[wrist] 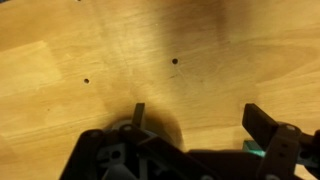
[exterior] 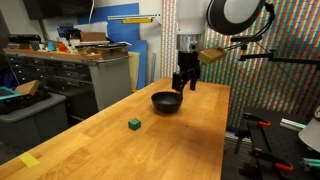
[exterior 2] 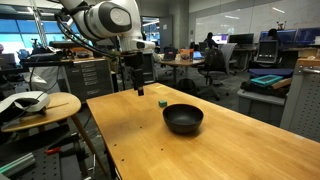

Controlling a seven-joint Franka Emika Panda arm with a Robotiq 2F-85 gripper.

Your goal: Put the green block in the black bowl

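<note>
Fingers (wrist: 263,126) hang open and empty above the wooden surface (exterior: 110,150); tiny dark green cube (exterior: 133,124) sits apart from round black bowl (exterior: 167,101).

Lab/office space w/ wood worktop (exterior: 175,140), grey drawer cabinet (exterior: 60,75) behind, multicolour wall panel (exterior: 295,35), office chairs (exterior 2: 213,62) at desks further back.

block (exterior: 134,124) lies on the table (exterior: 100,140), apart from the bowl (exterior: 167,101).
</note>
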